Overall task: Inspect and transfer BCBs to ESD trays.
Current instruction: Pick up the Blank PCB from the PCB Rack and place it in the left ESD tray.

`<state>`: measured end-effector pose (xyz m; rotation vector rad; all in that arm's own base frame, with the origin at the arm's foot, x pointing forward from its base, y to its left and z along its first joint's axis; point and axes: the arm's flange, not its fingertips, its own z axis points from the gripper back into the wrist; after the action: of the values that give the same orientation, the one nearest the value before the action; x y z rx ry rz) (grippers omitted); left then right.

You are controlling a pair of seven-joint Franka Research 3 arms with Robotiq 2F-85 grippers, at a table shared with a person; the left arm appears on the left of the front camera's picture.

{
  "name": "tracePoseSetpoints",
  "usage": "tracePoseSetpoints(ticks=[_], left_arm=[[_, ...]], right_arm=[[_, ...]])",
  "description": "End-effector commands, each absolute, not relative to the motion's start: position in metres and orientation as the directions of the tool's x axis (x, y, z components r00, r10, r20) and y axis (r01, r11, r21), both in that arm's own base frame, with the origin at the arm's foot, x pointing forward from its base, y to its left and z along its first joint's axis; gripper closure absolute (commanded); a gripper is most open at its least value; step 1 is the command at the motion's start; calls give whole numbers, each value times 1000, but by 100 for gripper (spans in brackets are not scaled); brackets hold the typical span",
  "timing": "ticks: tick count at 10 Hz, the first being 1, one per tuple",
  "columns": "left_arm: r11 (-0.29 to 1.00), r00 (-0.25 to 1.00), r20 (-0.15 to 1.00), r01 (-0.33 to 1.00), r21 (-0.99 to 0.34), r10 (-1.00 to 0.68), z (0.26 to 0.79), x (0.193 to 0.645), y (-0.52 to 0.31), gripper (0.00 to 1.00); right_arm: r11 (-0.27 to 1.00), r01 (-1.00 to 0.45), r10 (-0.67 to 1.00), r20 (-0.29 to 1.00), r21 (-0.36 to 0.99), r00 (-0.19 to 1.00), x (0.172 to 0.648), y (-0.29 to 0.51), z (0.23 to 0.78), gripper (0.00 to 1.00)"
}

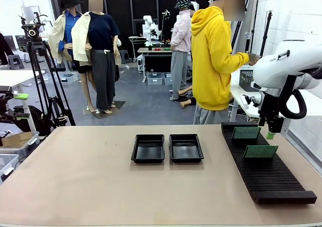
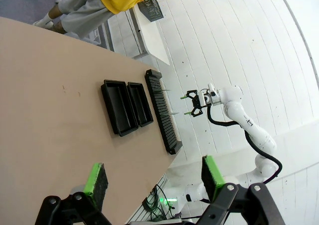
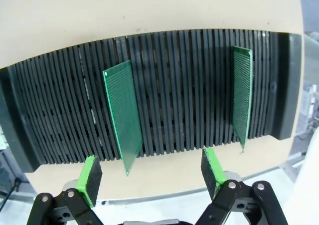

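1. Table (image 1: 75, 186): we list a broad tan top that bears every item below.
2. Person in a yellow hoodie (image 1: 214, 61): stands at the far side, turned toward a white side bench, just behind the far end of the rack. Both hands are off our table.
3. Camera tripod (image 1: 43, 81): stands on the floor beyond the table's far left corner, well apart from the work.
4. Slotted rack (image 1: 271, 171): long, black and ribbed, it lies along the table's right side.
5. ESD trays: left tray (image 1: 148, 148) and right tray (image 1: 186, 147) sit side by side at mid-table, glossy floors showing. A strip of bare tabletop lies between them and the rack.
6. BCBs: the far board (image 1: 246, 133) and the near board (image 1: 261, 152) each stand on edge in rack slots, leaning, several slots apart.
7. Right gripper (image 3: 151, 170): it hangs at the rack's outer side near the far board, fingers spread and grasping nothing. The rack's ribs lie ahead of it.
8. Left gripper (image 2: 154, 179): raised well above the table, green pads wide apart, nothing between them. We see the trays and rack ahead, across the table.
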<state>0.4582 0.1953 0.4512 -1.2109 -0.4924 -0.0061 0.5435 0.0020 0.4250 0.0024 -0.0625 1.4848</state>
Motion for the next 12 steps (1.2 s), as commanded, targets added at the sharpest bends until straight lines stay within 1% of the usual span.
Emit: tracePoseSetpoints(ticks=[1,4,7,9,12], left_arm=[[362,896,361,257,-896,259,454,457,196,0],[362,896,361,257,-896,259,454,457,196,0],[362,896,361,257,-896,259,454,457,196,0],[362,896,361,257,-896,259,454,457,196,0],[362,896,361,257,-896,259,454,457,196,0]], right_arm=[[86,-996,995,52,-7,86,547,10,419,0],[109,-994,993,52,-17,108,534,24,401,0],[146,-989,986,84,-34,143,515,21,392,0],[149,-988,985,99,-49,144,512,17,392,0],[154,-987,986,67,-52,151,514,14,391,0]])
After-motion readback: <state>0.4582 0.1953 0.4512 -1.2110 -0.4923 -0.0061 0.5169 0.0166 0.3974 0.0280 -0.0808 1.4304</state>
